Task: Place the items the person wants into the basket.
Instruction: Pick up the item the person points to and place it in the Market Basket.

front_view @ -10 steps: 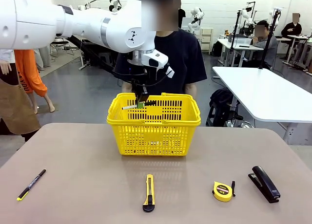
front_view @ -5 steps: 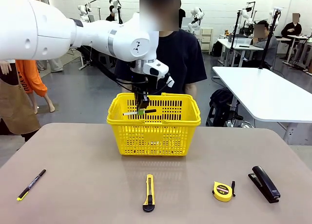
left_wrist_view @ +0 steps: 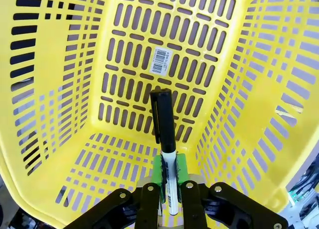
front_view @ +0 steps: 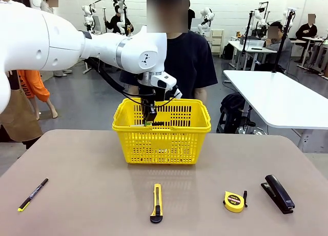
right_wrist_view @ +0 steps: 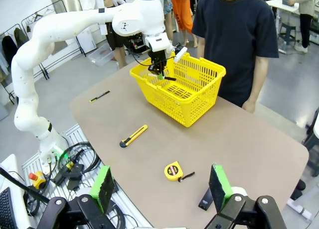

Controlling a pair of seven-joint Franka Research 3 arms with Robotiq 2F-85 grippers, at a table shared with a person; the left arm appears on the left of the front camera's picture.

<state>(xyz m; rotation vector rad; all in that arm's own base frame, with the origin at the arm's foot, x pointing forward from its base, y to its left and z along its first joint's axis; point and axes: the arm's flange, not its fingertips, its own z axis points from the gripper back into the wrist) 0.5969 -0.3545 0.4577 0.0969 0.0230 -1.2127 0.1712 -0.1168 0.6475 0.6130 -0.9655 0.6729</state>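
right tool: hung over the near edge of the surface, its green pads spread wide with nothing between them.
utility knife: lay flat near the front edge, about the middle, lengthwise toward the basket, black end nearest.
tape measure: lay flat to the right of the utility knife and well apart from it, a short black strap at its right side.
stapler: lay just to the right of the tape measure, angled, near the right edge.
black pen: lay far to the left, slanted, yellow tip nearest.
basket: stood upright beyond the knife, toward the far edge, handles folded down on the rim, a barcode sticker on its slotted floor.
left tool: reached down into the left part of the basket at about rim height, its green pads drawn close against both sides of the white marker.
white marker: was held level and crosswise in the left tool, black cap pointing away from the pads, above the basket floor and clear of it.
person: stood just behind the basket at the far side, in a dark navy T-shirt.
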